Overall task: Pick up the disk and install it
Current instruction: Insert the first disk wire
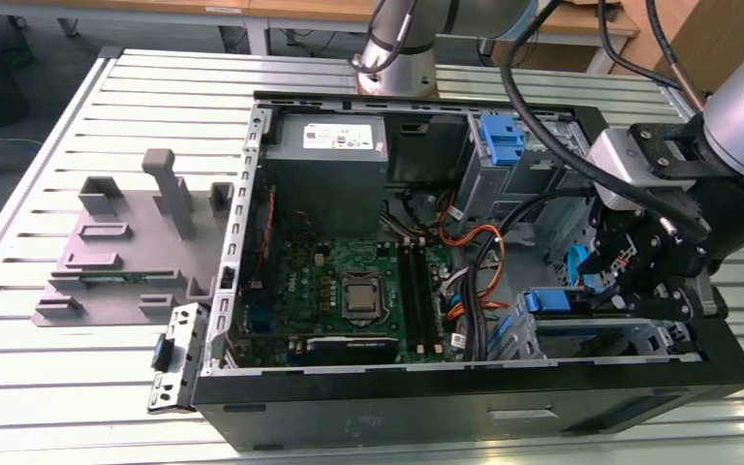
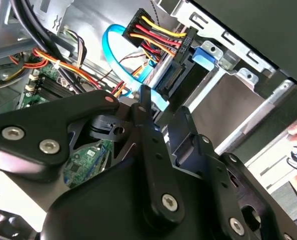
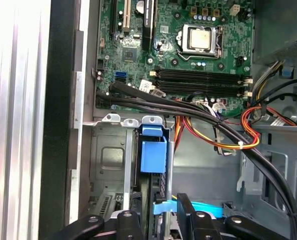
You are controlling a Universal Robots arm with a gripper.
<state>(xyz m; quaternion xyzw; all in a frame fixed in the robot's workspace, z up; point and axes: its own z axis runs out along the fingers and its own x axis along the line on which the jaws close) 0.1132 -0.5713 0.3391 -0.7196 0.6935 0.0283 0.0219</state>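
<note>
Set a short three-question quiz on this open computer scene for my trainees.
1. True or false: the computer case lies open on a slatted metal table.
2. In the exterior view, where is the gripper?
A. Over the grey fixture outside the case
B. At the drive cage, at the exterior view's right of the case
C. Above the power supply
3. Fill in: in the first wrist view, the disk stands in the drive cage, framed by a ___ plastic carrier.
Key: 1 true; 2 B; 3 blue.
</note>
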